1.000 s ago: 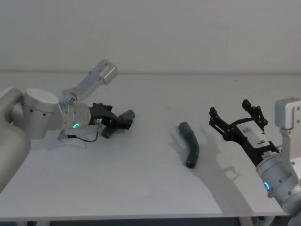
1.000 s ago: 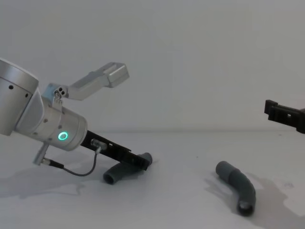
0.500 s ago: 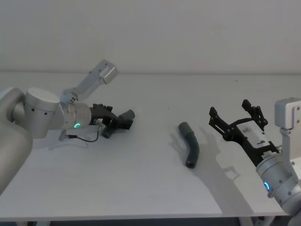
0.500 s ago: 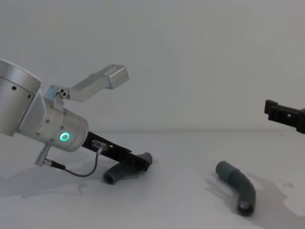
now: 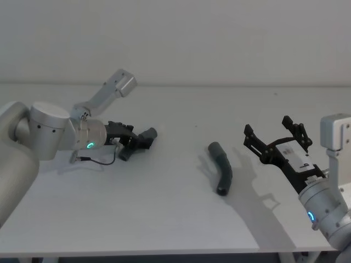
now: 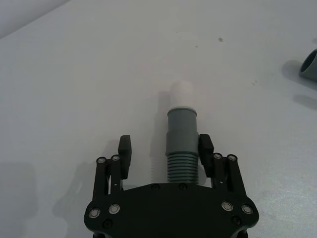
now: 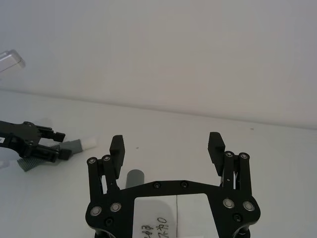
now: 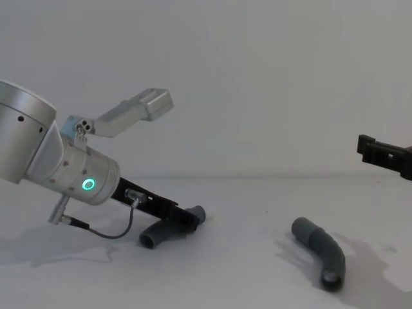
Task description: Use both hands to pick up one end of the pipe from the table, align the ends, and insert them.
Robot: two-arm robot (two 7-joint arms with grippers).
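Left gripper (image 5: 133,141): black, long-jawed, centre-left of head view; jaws spread around first pipe piece, one touching, the other apart.
First pipe piece (image 6: 182,144): dark grey ribbed elbow, whitish tip (image 6: 181,94), on white counter (image 5: 164,208).
Second pipe piece (image 5: 222,167): dark grey elbow, right of centre, on counter.
Right gripper (image 5: 270,127): right edge; jaws spread wide.

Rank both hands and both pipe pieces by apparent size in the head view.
1. right hand, though it is nearest the camera.
2. left hand and loose pipe piece: these look alike.
3. pipe piece at the left hand, partly hidden.
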